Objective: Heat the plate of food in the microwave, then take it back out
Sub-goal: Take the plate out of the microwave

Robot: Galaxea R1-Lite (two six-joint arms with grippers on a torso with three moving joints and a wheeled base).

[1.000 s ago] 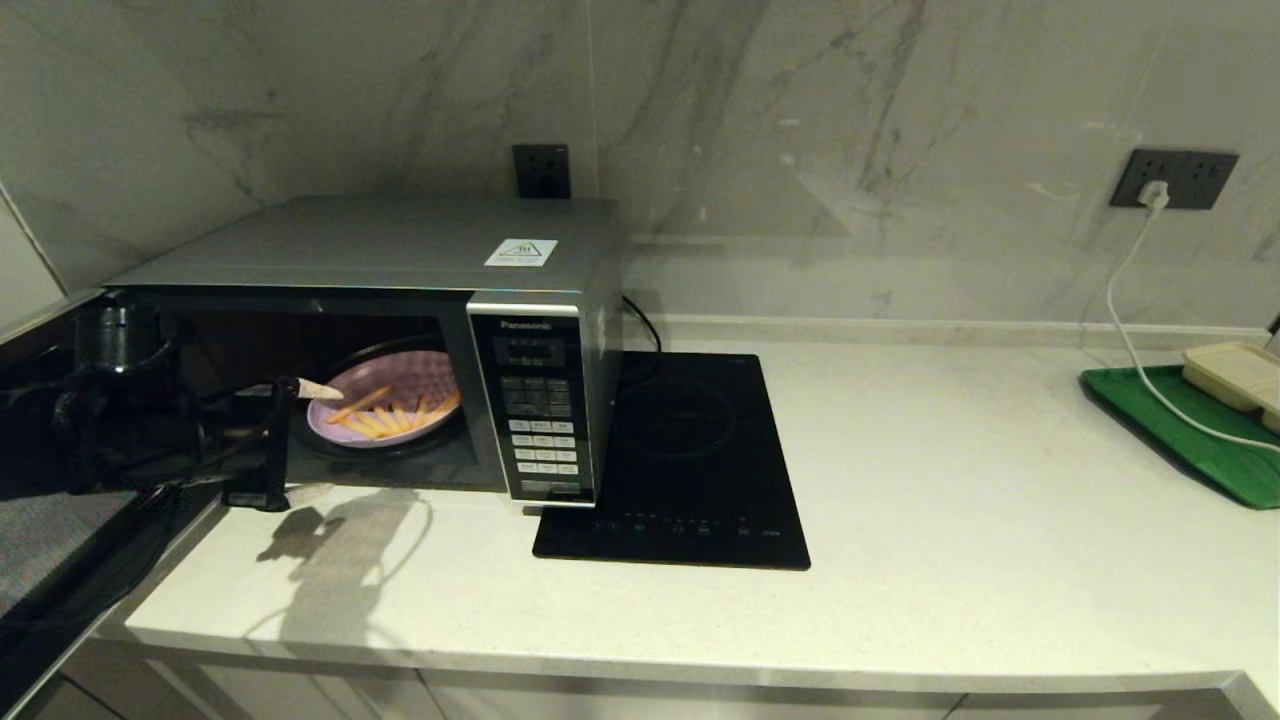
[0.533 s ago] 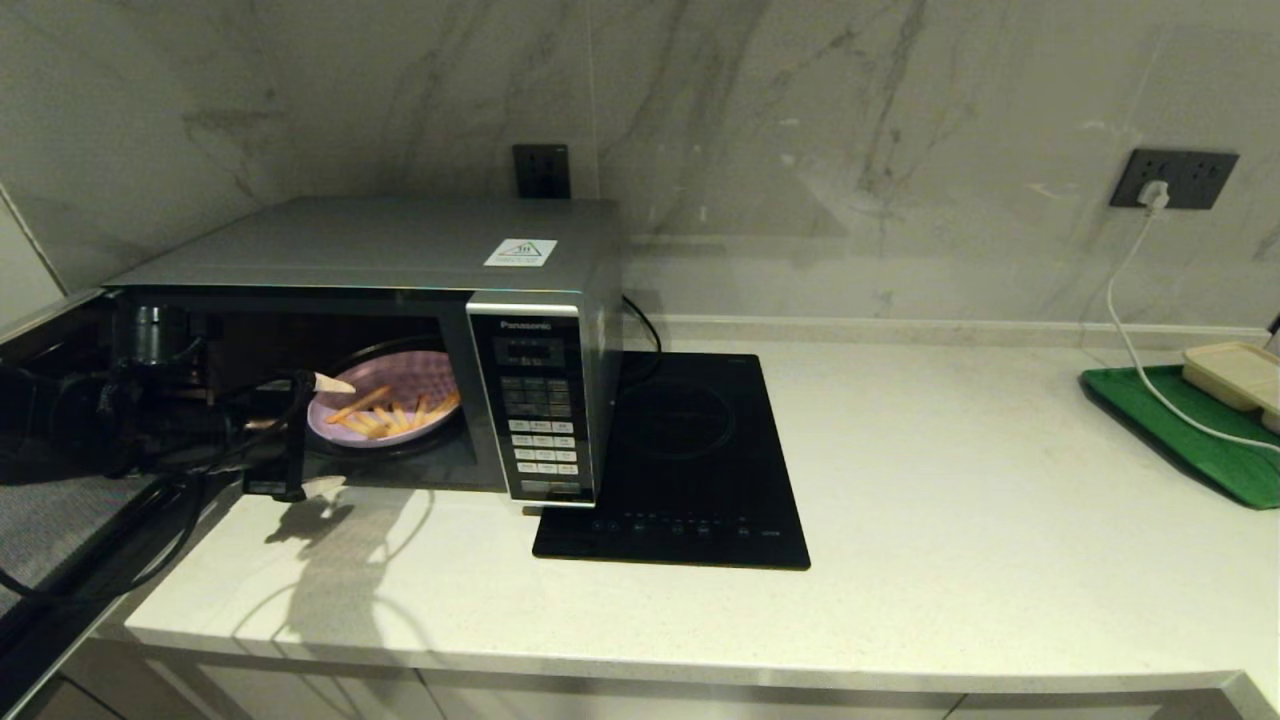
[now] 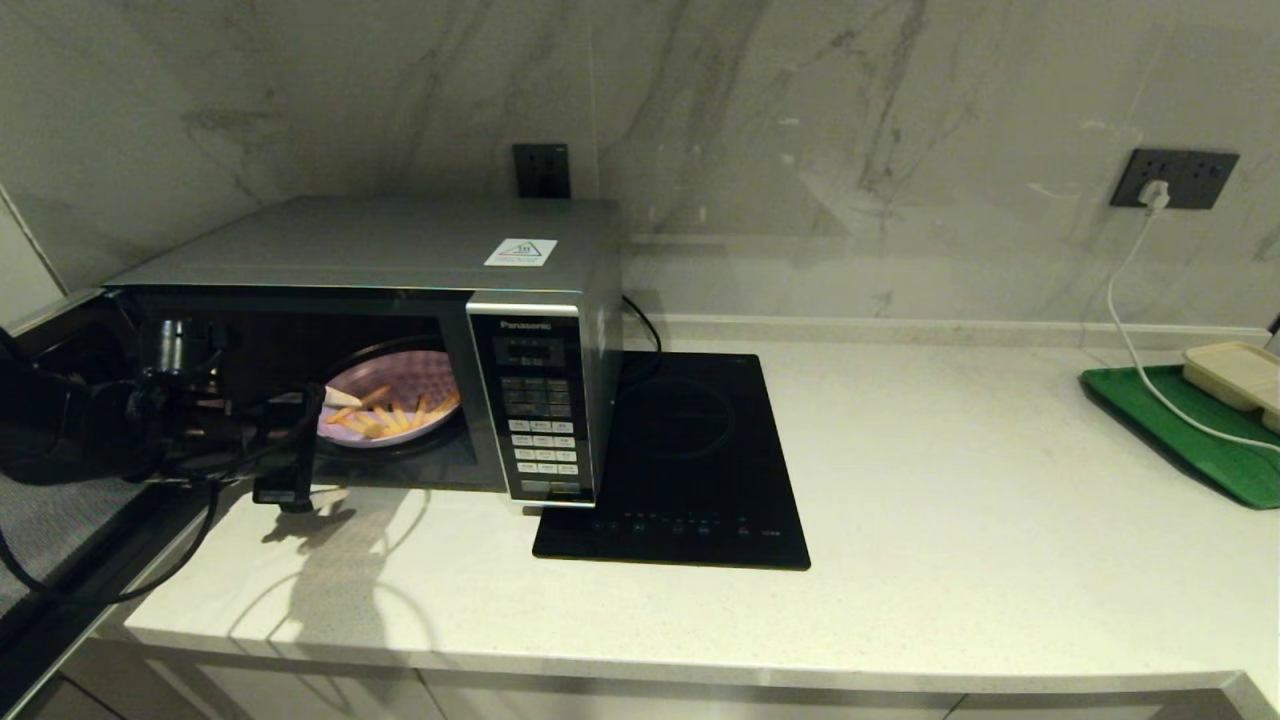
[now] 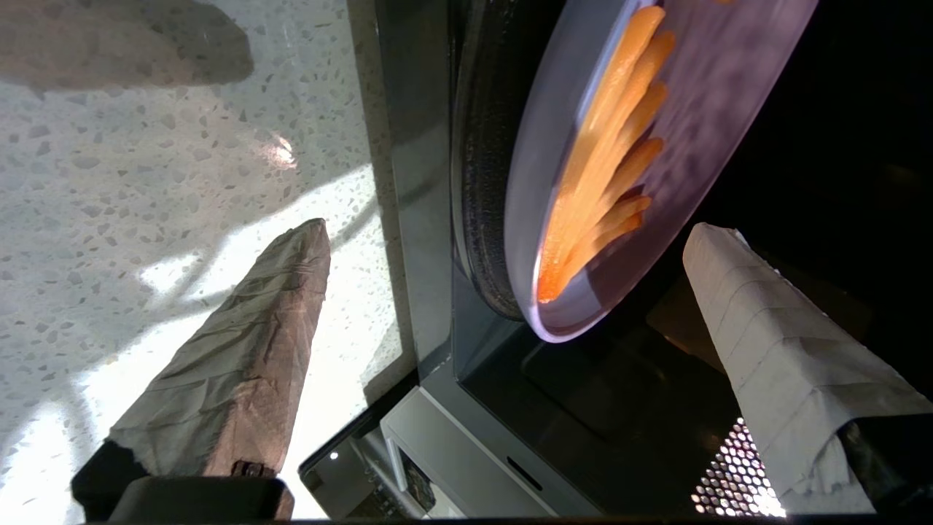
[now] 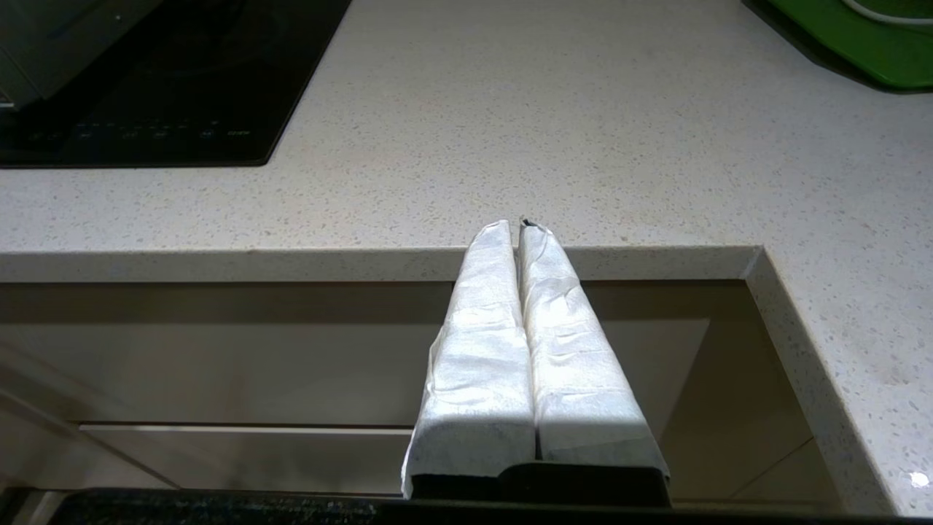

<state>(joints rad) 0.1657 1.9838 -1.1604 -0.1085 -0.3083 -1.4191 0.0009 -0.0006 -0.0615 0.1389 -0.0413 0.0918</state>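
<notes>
Left gripper (image 3: 325, 445) advanced — cloth-wrapped jaws wide, empty | round lilac plate of food (image 3: 395, 398) inside microwave (image 3: 400, 300)

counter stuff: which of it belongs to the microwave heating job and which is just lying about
Job:
- round pale lilac plastic plate of orange fries, inside the oven
- silver Panasonic microwave, door open
- left gripper, open at the oven mouth

Lying about:
- flat black induction hob
- green tray
- beige rectangular container
- white cable
</notes>
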